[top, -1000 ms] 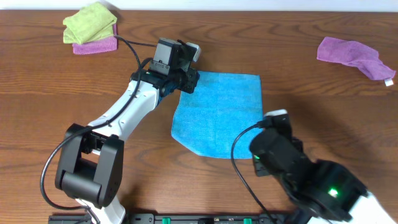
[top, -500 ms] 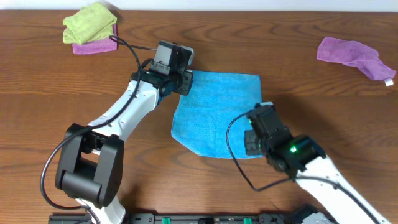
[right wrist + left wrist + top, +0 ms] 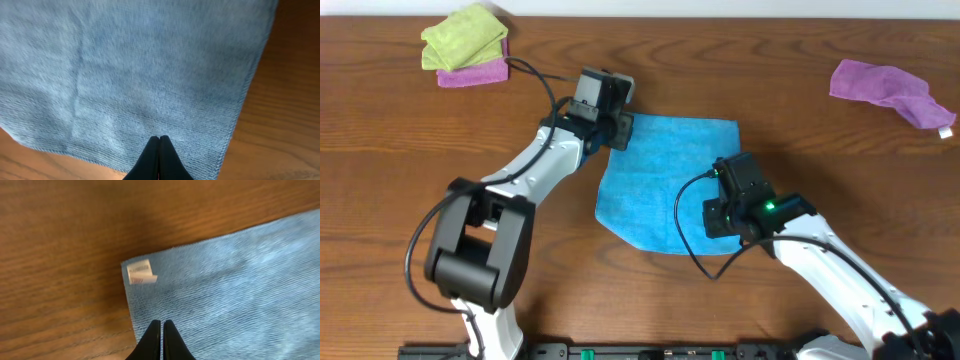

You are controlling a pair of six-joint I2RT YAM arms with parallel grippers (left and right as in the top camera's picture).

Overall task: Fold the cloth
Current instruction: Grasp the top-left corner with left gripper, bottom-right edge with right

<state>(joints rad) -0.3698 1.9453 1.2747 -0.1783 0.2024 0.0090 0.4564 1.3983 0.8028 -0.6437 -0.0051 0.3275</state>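
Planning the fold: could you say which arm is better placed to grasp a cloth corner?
Left, narrowly: the left gripper sits at the cloth edge by the tag; the right gripper hovers slightly farther inside.

Bare wooden table lay open right of the cloth, left arm barred its left side, right arm crossed its near-right corner, purple cloth sat well apart.

A lime-green cloth lies bunched atop a purple cloth, well left of the left gripper. Another, crumpled purple cloth rests far right of the right gripper.
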